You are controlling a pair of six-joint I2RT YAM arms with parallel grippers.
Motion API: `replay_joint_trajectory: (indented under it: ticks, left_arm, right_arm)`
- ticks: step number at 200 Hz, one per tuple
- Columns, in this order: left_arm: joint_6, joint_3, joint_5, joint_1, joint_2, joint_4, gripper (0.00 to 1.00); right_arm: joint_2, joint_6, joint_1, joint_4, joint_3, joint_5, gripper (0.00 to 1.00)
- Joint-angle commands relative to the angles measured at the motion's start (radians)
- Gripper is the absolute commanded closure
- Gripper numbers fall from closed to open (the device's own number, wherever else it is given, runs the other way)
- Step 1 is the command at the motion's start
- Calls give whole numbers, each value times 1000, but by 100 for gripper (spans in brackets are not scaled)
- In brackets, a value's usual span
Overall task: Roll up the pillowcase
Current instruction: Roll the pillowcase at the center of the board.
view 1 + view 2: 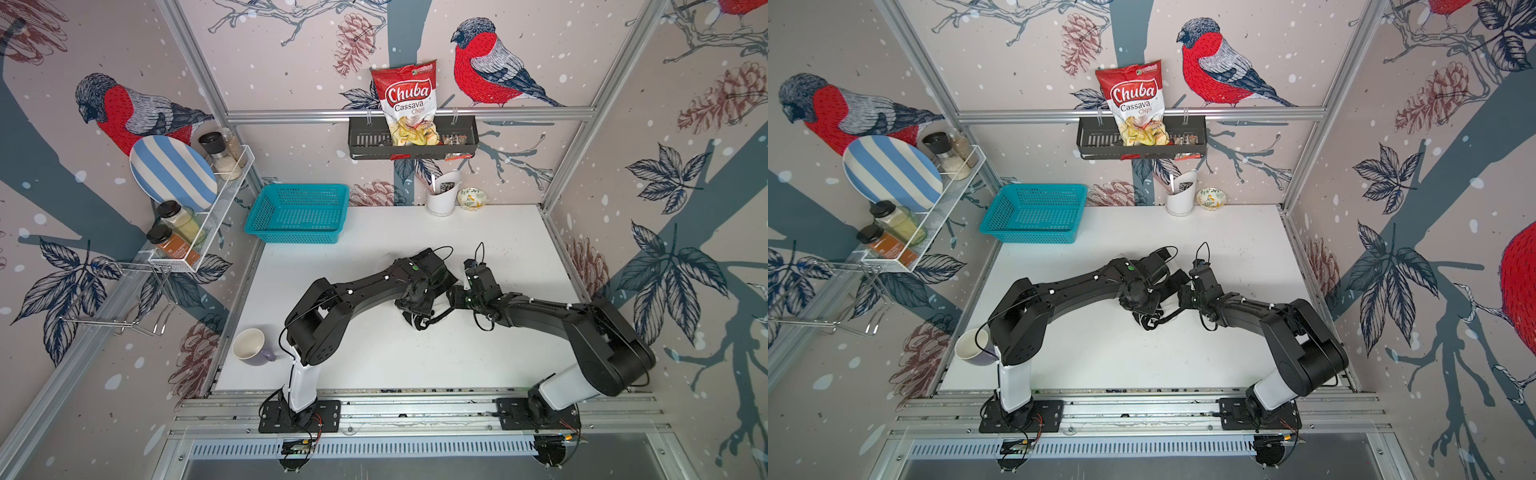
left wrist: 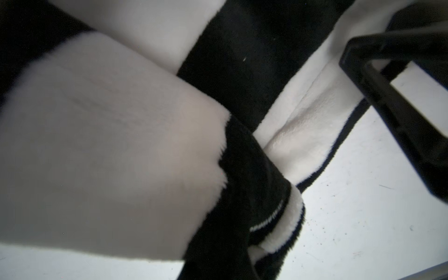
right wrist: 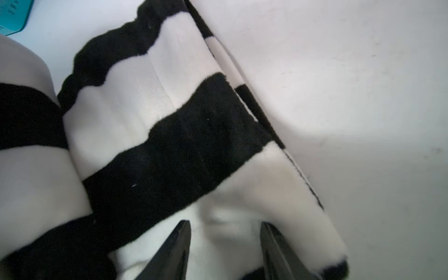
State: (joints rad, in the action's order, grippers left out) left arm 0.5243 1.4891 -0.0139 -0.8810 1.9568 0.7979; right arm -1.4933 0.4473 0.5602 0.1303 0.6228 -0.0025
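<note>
- The pillowcase [image 3: 150, 135] is plush fabric with broad black and white stripes. It is gathered into a thick, soft bundle of rounded folds, and a thin dark hem runs along its border.
- In both top views it lies near the middle of the white table [image 1: 374, 361], almost wholly hidden under the two wrists. A dark crumpled corner with white marks peeks out at the bundle's 6 o'clock edge, and black and white cloth shows between the two grippers.
- The right gripper [image 3: 225, 244] reaches in from 3 o'clock. Its black fingers [image 3: 174, 249] stand apart over the bundle, with white pile showing between them. Whether they press the cloth cannot be told.
- The left gripper [image 1: 415, 304] comes from 9 o'clock and sits right on top of the bundle. Folds fill the left wrist view, but one jaw shows at its right edge; the state of the jaws cannot be told.
- The teal basket [image 1: 298, 212], of rigid plastic mesh, stands at 11 o'clock, well apart from the bundle.
- The tabletop is smooth and matte, flecked with small scuffs.
</note>
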Motion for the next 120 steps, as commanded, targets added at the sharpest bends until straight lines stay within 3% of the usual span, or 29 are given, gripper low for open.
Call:
replay_joint_trajectory:
  ticks: [1,11,35,75,120]
  left_arm:
    - [2,0,-40,2,2,23,61]
    - [11,2,-35,7,-8,21,44]
    - [21,16,-33,29,-42,32,22]
    - [49,26,-71,98,-128,30,7]
    - [79,-65,-69,241,-246,-8,6]
  right_arm:
    - [91,-15,35,-39,-18,68,43]
    - [133,-12,49,-49,-28,81,42]
    - [214,-13,103,-76,-43,122,40]
    - [309,-37,241,-110,-43,220,32]
    - [270,-165,400,-92,32,276,22]
